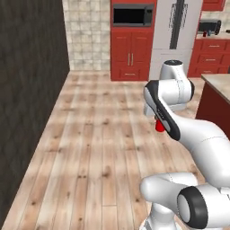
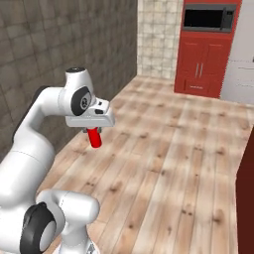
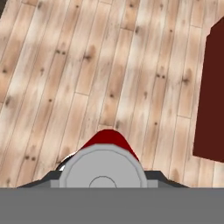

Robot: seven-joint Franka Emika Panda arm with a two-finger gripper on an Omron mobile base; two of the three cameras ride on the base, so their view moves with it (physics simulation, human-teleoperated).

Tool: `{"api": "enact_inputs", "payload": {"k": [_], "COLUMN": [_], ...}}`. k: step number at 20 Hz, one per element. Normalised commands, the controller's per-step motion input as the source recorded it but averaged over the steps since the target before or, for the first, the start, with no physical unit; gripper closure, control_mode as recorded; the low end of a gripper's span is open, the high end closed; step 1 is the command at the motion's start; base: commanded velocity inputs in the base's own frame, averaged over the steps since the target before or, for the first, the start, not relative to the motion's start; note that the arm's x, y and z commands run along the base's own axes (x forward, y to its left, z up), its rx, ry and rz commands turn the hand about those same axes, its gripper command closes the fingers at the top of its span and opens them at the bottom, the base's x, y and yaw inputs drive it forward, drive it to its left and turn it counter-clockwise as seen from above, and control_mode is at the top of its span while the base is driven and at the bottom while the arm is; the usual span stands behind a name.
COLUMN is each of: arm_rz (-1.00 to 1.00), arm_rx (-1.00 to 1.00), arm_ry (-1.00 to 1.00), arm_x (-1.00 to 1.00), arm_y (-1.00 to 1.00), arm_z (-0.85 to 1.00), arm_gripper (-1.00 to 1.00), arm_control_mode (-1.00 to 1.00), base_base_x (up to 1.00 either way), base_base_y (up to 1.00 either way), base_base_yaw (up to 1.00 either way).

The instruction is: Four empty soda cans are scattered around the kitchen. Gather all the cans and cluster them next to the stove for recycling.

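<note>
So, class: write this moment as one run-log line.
gripper: shut on red can | can: carried above wood floor | stove: unseen

2 base views share the plank floor (image 1: pixel 90 148); hand view looks down.

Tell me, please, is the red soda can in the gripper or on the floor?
In the gripper: the red soda can hangs beneath it, well above the wood floor.

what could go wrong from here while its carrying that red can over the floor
1. The red soda can hangs from the gripper high above the bare wood floor; a slip would likely send it rolling away.
2. The dark red cabinet side stands close on one side, so a wide swing or turn might knock the can against it.
</note>
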Motion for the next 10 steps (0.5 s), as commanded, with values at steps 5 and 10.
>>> {"api": "enact_inputs", "payload": {"k": [5, 10], "arm_rz": [0.0, 0.0], "arm_rx": [0.0, 0.0], "arm_ry": [0.0, 0.0], "arm_x": [0.0, 0.0], "arm_y": [0.0, 0.0], "arm_z": [0.0, 0.0], "arm_gripper": [1.0, 1.0], "arm_control_mode": [1.0, 1.0], "base_base_x": [1.0, 0.99], "base_base_y": [0.32, 0.35], "base_base_yaw": [-0.06, -0.07]}}
